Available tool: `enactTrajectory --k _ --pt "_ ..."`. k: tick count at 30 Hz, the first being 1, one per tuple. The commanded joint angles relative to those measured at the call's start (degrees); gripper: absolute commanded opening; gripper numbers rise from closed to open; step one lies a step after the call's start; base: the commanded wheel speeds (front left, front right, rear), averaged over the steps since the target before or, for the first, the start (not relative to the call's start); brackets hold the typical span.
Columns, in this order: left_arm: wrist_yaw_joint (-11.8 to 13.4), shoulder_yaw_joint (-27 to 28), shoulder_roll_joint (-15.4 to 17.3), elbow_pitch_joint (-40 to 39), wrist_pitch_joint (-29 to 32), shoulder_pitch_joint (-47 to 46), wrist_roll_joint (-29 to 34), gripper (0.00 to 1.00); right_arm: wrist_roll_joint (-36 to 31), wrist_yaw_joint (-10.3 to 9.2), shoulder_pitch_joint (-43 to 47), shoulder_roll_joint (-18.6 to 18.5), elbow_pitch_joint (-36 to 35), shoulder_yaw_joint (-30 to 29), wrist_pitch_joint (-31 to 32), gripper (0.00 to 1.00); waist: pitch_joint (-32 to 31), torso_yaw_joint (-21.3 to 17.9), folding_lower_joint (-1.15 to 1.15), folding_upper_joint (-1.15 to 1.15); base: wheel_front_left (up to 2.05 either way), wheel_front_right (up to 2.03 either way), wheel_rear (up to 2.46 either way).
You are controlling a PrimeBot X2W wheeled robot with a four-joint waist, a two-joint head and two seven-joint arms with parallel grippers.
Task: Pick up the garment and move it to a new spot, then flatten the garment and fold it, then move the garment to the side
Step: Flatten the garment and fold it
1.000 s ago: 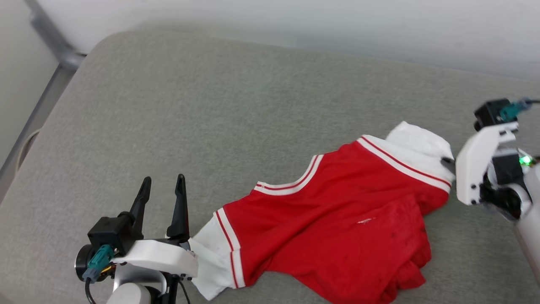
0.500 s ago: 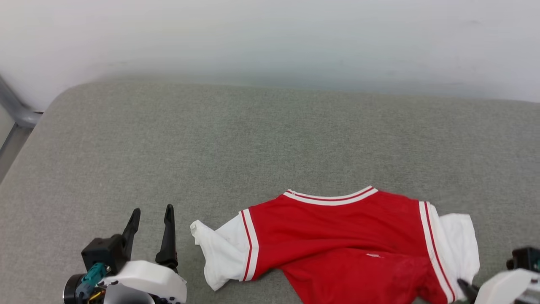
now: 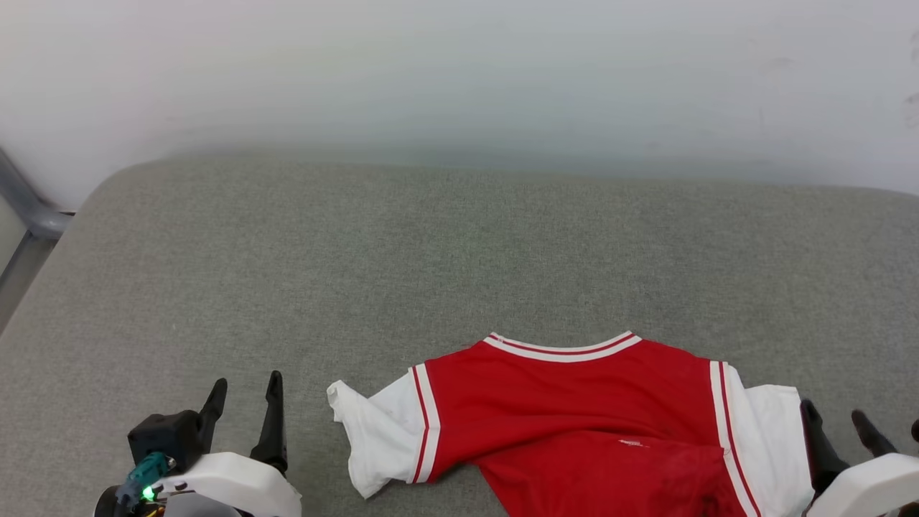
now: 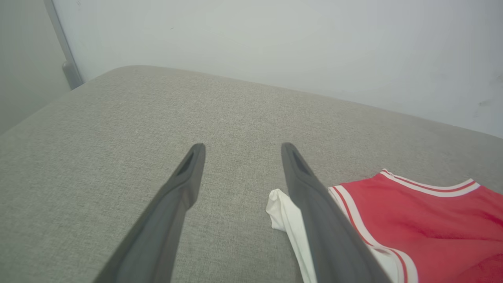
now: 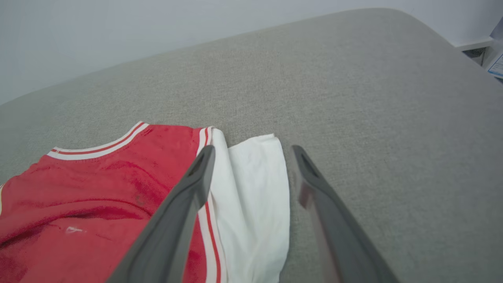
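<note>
Near the front edge of the grey upholstered pad (image 3: 459, 244), the red sports jersey (image 3: 560, 388) of thin shiny fabric lies face up, its striped collar (image 3: 563, 347) toward the pale wall (image 3: 459, 72). Its upper part is fairly smooth. The lower body is rumpled and runs out of the head view's bottom edge.

The left gripper (image 3: 244, 391) has its fingers spread and holds nothing. It hovers just beside the crumpled white sleeve (image 3: 366, 438), which in the left wrist view peeks out next to one finger (image 4: 314, 204). The right gripper (image 3: 840, 431) is spread too. Its fingers straddle the outer edge of the other white sleeve (image 5: 255, 188) without pinching it.

Flattening looks like the step in hand. To do it well:

- Each gripper should take its own sleeve near the striped cuff seam, where the cloth is doubled and less likely to slip.
- The fingers should come in low, so they catch cloth rather than the pad's weave.
- Both arms should pull outward together and evenly, so the collar keeps square.
- The twisted sleeve on the left probably needs unrolling first, or the pull will set a crease.
- The bunched hem then wants a draw toward the robot.
</note>
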Motion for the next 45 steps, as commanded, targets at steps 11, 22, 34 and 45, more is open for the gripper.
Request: enactTrajectory --k 11,22,34,45 --pt "-2.06 -0.19 3.55 -1.41 13.25 -4.65 -4.96 1.00 -3.00 -0.04 2.21 0.61 -10.68 6.78 -9.53 1.00 -1.12 -1.18 0.01 0.00 0.00 0.00 0.00" --pt "-5.83 -5.66 7.32 3.15 36.47 -13.04 -10.64 1.00 -2.35 -0.04 -0.35 0.59 -12.79 11.06 -10.14 1.00 3.79 -6.14 0.01 0.00 0.00 0.00 0.00" --pt "-8.49 -12.72 7.82 11.56 48.20 -15.69 -10.03 1.00 -0.15 -0.04 -2.74 0.59 -10.44 11.45 -11.46 1.00 7.95 -7.94 0.01 0.00 0.00 0.00 0.00" --pt "-11.01 -13.68 6.61 12.82 43.32 -16.60 -9.36 0.00 -0.58 -0.04 -2.84 -0.18 -7.57 9.93 -5.20 1.00 6.11 -7.81 0.01 0.00 0.00 0.00 0.00"
